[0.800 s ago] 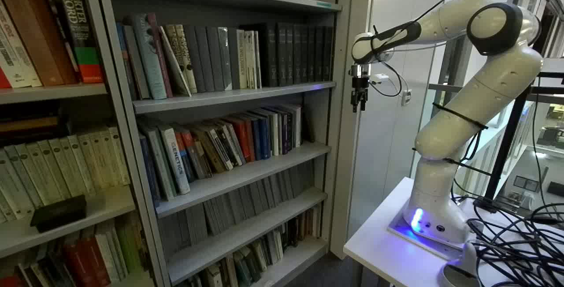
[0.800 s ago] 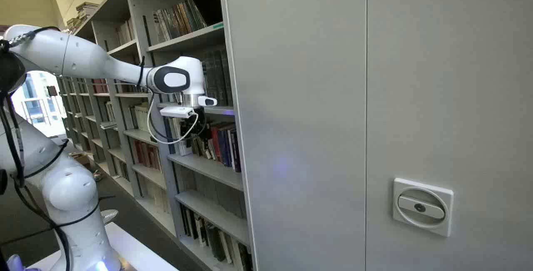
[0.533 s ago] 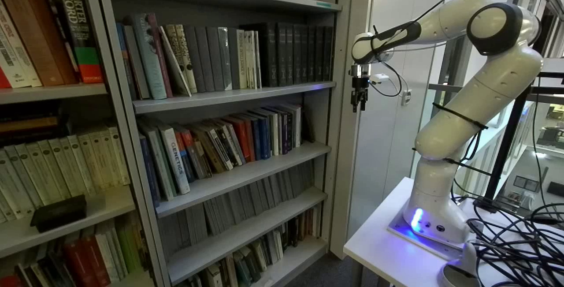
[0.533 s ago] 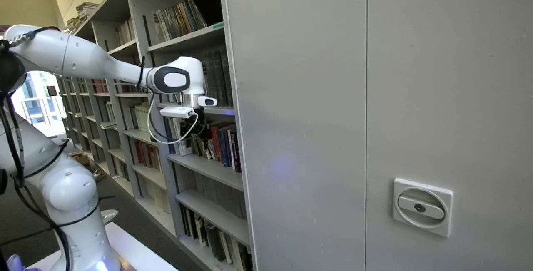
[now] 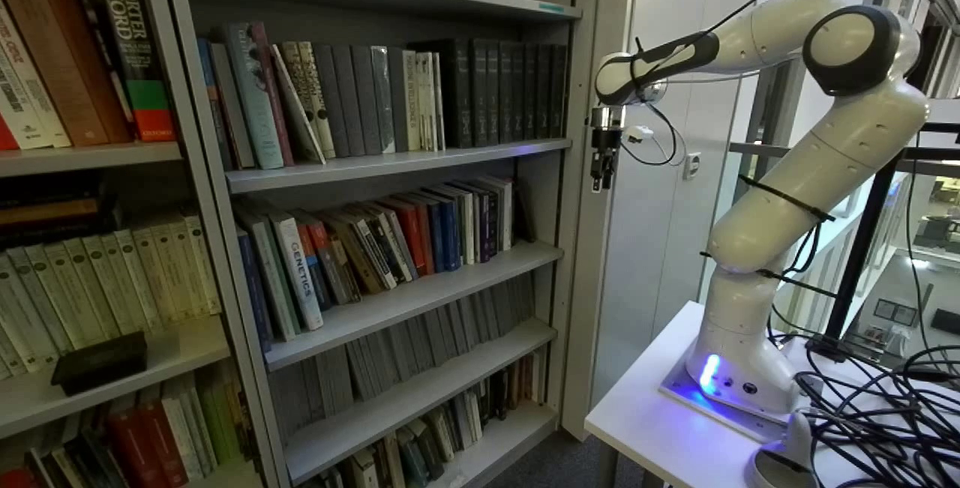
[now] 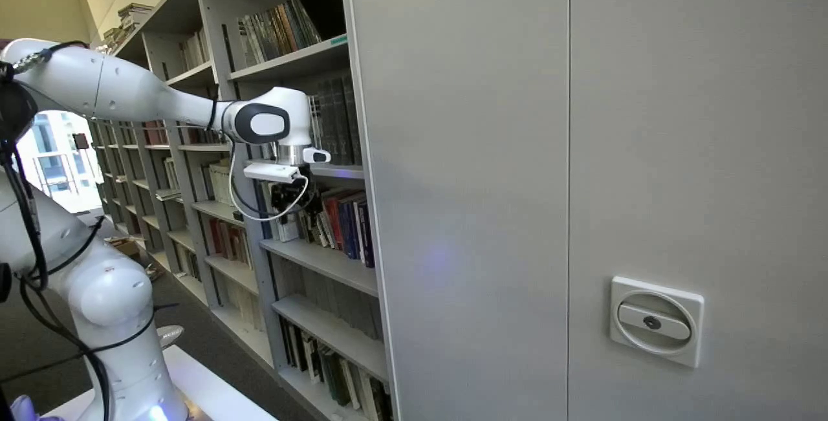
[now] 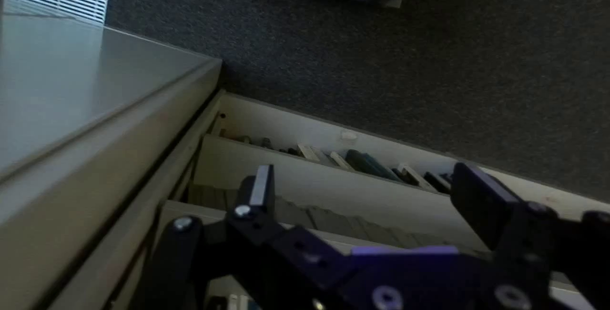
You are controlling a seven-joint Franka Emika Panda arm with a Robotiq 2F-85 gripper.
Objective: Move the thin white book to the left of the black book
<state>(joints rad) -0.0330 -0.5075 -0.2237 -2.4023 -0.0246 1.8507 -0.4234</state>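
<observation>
In an exterior view, slim white books (image 5: 438, 102) stand upright on the upper middle shelf. They are beside a row of tall black books (image 5: 502, 91). A slim pale book (image 5: 298, 102) leans farther left on that shelf. I cannot tell which is the thin white book of the task. The black books also show in an exterior view (image 6: 337, 117). My gripper (image 5: 601, 182) hangs pointing down in front of the cabinet door, right of the shelves and apart from all books. In the wrist view, its fingers (image 7: 369, 188) are wide apart with nothing between them.
The shelf board (image 5: 405, 163) bears the upper books. A lower shelf (image 5: 442, 289) holds mixed books, including a white "Genetics" volume (image 5: 298, 270). The bookcase side post (image 5: 589, 196) and cabinet door (image 5: 660, 248) stand near the gripper. The arm stands on a white table (image 5: 645, 413) with cables.
The arm has shifted slightly, moving the gripper a little left in both exterior views. The gripper also looks slightly turned. The books have not moved.
</observation>
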